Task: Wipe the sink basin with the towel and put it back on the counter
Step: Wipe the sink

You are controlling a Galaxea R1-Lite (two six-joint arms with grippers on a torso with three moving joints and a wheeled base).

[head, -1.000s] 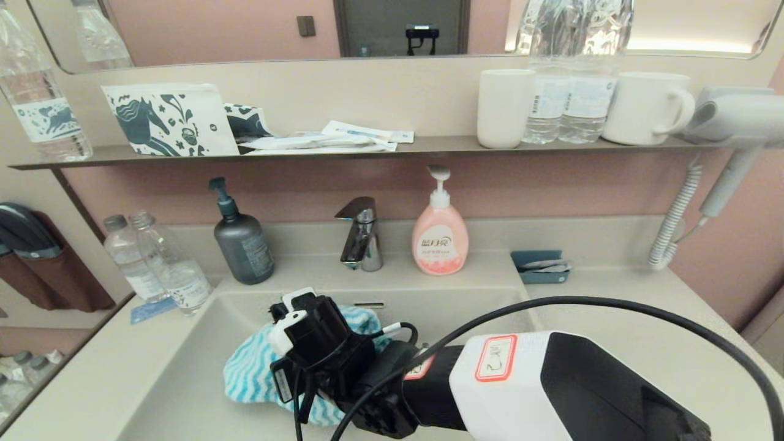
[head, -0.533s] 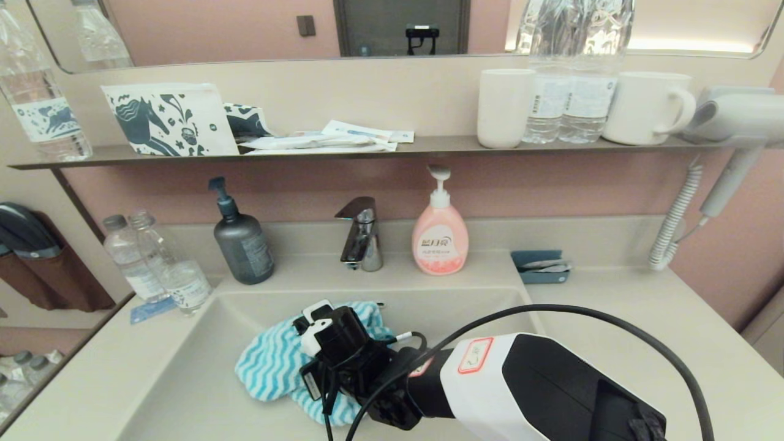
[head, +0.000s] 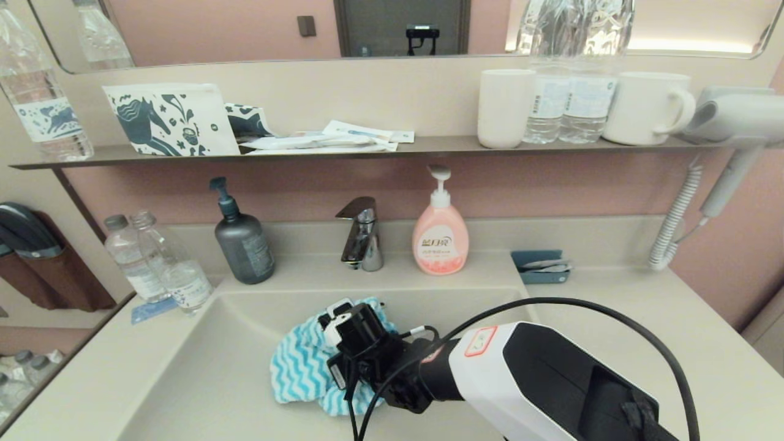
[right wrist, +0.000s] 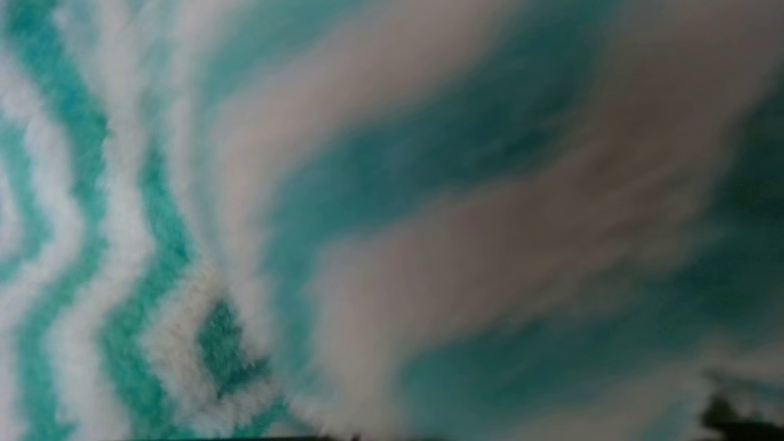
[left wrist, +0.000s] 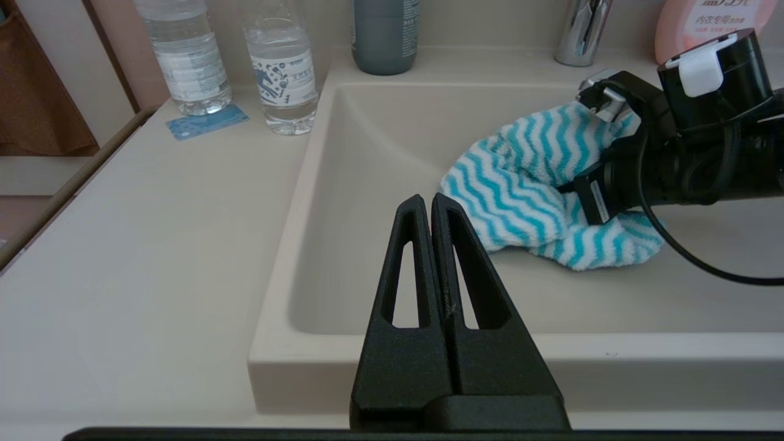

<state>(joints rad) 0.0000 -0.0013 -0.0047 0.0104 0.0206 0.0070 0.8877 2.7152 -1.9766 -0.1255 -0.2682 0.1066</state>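
The turquoise and white zigzag towel [head: 300, 373] lies bunched on the floor of the beige sink basin [head: 202, 367], near its middle and just in front of the back wall. My right gripper [head: 358, 343] reaches in from the right and is shut on the towel, its fingers buried in the cloth. Towel [right wrist: 122, 245] fills the right wrist view. The left wrist view shows the towel [left wrist: 520, 184], the basin [left wrist: 380, 153] and my left gripper [left wrist: 432, 199] shut and empty, hovering by the basin's near left corner. The counter [head: 643, 318] stretches to the right. The drain plug is hidden.
A chrome faucet [head: 361, 236], a grey pump bottle [head: 243, 242] and a pink soap bottle [head: 440, 236] stand behind the basin. Two water bottles [head: 162, 266] stand at its left corner, and a blue tray [head: 540, 266] sits at the back right. A hair dryer [head: 735, 116] hangs on the right.
My right gripper has slid to the right across the basin floor, dragging the towel with it from the left part to about the middle. The left gripper is unchanged.
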